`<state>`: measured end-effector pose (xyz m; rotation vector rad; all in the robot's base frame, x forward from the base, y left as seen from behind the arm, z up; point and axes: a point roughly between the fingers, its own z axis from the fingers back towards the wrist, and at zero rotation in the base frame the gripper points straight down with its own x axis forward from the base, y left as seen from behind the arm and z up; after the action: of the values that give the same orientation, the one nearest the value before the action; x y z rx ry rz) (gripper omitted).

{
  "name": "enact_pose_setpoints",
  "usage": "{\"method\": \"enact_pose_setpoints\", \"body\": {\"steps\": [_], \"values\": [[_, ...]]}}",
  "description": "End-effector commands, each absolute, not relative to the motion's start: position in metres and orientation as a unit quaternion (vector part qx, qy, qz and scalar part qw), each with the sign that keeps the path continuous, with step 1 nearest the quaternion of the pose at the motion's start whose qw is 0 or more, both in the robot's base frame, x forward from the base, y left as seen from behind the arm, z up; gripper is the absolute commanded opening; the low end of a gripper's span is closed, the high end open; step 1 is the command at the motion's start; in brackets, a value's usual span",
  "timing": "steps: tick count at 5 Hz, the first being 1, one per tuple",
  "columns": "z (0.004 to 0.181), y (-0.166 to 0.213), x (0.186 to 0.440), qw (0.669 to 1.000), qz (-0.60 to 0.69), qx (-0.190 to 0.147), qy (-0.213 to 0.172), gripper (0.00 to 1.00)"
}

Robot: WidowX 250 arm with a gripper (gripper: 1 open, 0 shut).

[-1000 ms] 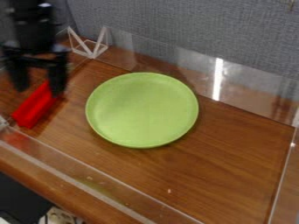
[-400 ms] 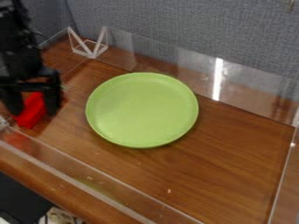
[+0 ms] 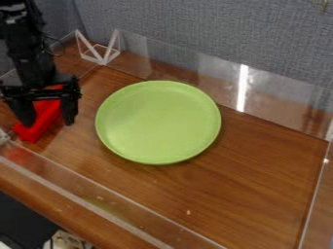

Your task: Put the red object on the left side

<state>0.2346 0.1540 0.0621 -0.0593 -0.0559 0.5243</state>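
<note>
The red object is a small bright red bar-shaped block lying on the wooden table at the far left, left of the light green round plate. My black gripper hangs straight above the block with its two fingers spread wide, one at each side, and it is empty. The fingertips are at about the block's nearer half; I cannot tell whether they touch it. The gripper hides part of the block's far end.
Clear acrylic walls ring the table, with a low front wall near the block. A white wire stand sits at the back left. Bare wood lies right of the plate.
The gripper dropped from above the block toward it and shifted left, then slid slightly right with its fingers spread. The red block stays at the far left.
</note>
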Motion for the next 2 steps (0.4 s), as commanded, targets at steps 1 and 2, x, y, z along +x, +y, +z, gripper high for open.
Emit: {"method": "enact_pose_setpoints", "body": {"steps": [1,2], "values": [[0.0584,0.168,0.2369,0.956,0.287,-0.017,-0.054,1.0],[0.0504,0.1778,0.2361,0.95,0.305,-0.008,-0.064,1.0]]}}
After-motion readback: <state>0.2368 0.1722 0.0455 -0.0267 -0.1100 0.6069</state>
